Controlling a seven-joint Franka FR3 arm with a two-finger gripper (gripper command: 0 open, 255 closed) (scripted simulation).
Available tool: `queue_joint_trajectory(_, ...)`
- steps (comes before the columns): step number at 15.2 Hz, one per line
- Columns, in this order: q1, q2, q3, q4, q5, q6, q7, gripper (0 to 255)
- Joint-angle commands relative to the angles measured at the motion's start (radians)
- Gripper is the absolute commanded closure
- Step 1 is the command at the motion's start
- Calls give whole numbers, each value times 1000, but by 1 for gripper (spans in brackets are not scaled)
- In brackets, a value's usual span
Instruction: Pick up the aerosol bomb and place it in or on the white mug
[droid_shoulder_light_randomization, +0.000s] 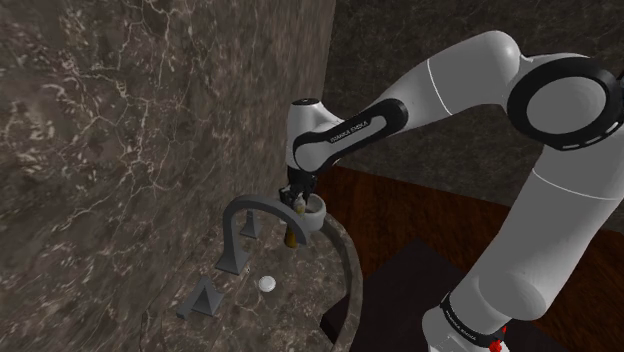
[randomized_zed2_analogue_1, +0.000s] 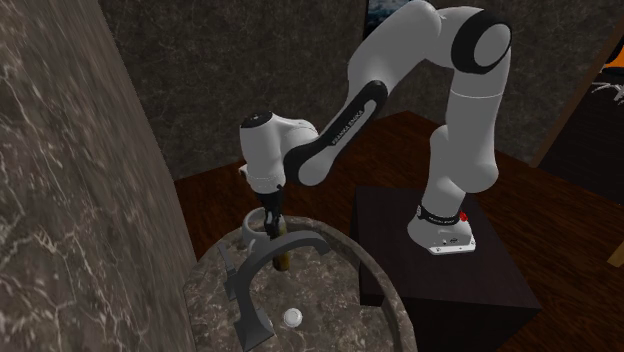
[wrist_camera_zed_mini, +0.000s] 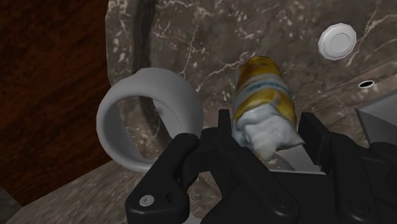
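Dark marble wall (droid_shoulder_light_randomization: 150, 120) fills the shoulder view's left. White arm (droid_shoulder_light_randomization: 480, 90) reaches down to the far rim of a round marble sink (droid_shoulder_light_randomization: 352, 275). Grey faucet (droid_shoulder_light_randomization: 245, 222) arches over the basin. Pale grey mug (wrist_camera_zed_mini: 181, 105) sits at that far rim. Claw (wrist_camera_zed_mini: 267, 130) clamps the white end of a yellow-and-white spray can (wrist_camera_zed_mini: 257, 89), which hangs over the basin just beside the mug. Small white drain plug (wrist_camera_zed_mini: 337, 41) lies in the bowl.

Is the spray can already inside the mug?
No, the wrist view shows the spray can clasped in the gripper, beside the mug and outside its rim.
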Motion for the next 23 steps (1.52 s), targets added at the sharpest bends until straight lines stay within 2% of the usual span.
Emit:
queue_joint_trajectory(1,-1,-19,1,7,7,-26,-4,255)
queue_joint_trajectory(21,-6,-143,2,133,43,-271,-29,255)
queue_joint_trajectory(23,-25,-120,-17,187,35,-303,-64,255)
